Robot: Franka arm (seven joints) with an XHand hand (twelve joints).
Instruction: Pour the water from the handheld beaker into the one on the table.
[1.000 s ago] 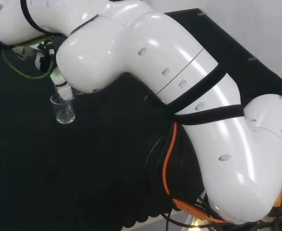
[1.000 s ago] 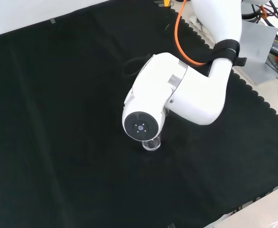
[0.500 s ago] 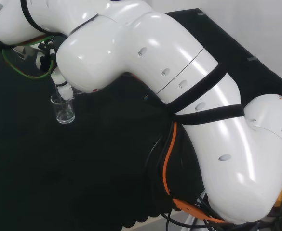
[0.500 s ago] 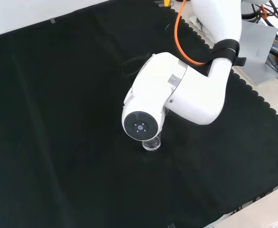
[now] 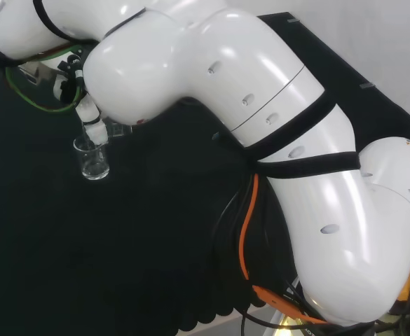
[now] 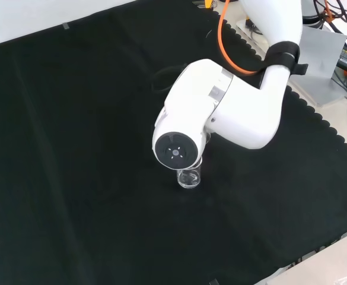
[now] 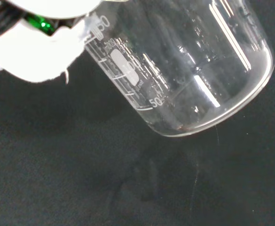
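**Beaker tilted in my hand above the one on the desk**

My hand point(image 5: 89, 115) hangs over the desk point(image 6: 72, 148), just under my big white arm link point(image 6: 220, 119). In the wrist view, the handheld beaker point(image 7: 184, 70) lies steeply tilted against my white fingers point(image 7: 38, 52); whether they curl round it I cannot tell. The table beaker point(image 5: 94, 159) stands upright on the black cloth directly below my hand. From the front it point(image 6: 189, 177) peeks out beneath the link's round grey cap point(image 6: 175, 152).
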